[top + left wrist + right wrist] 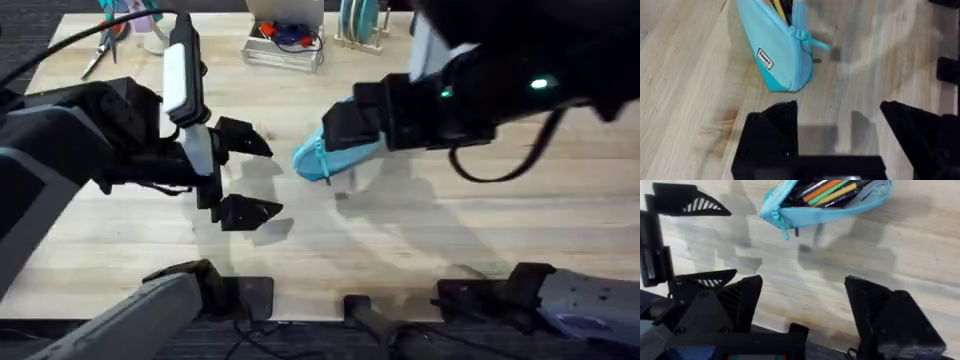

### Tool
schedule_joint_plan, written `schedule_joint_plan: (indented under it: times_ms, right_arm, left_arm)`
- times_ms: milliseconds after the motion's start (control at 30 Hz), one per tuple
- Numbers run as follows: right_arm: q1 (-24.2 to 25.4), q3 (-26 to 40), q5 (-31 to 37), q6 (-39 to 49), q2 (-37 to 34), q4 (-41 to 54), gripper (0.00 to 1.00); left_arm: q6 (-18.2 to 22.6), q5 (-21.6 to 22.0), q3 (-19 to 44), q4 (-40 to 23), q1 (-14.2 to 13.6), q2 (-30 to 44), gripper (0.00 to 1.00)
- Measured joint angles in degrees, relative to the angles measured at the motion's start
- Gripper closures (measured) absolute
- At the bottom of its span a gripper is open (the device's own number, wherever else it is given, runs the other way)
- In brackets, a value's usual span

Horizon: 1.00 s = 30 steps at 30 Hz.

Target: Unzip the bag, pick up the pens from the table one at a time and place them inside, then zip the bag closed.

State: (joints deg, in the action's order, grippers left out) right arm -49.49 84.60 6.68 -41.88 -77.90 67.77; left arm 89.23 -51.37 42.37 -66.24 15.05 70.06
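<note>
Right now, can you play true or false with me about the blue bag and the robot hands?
1. The bag is open, with pens inside. True.
2. The left hand is squeezing the bag. False: it is open and apart from the bag.
3. The bag lies on the wooden table. True.
4. The right hand is shut on a pen. False: it is open and holds nothing.
5. The bag is red. False: it is light blue.

pliers (100, 50), wire tray (285, 45), dish rack (360, 25)
</note>
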Motion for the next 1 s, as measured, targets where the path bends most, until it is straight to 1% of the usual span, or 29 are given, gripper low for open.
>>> schedule_joint_plan:
  times_ms: [233,733,1000]
  right_arm:
    - [-0.8,0.0,0.0,-1.6,-3.7,-0.7,0.003]
    - [-1.0,0.0,0.0,-1.8,-11.4,-0.8,0.003]
    - [-1.4,0.0,0.0,-1.6,-16.0,-3.6,0.003]
  left_arm:
    - [0.0,0.0,0.0,0.1,0.0,0.0,0.005]
    - [0.0,0.0,0.0,0.3,0.0,0.0,0.005]
    - [0.0,0.0,0.0,0.3,0.0,0.0,0.006]
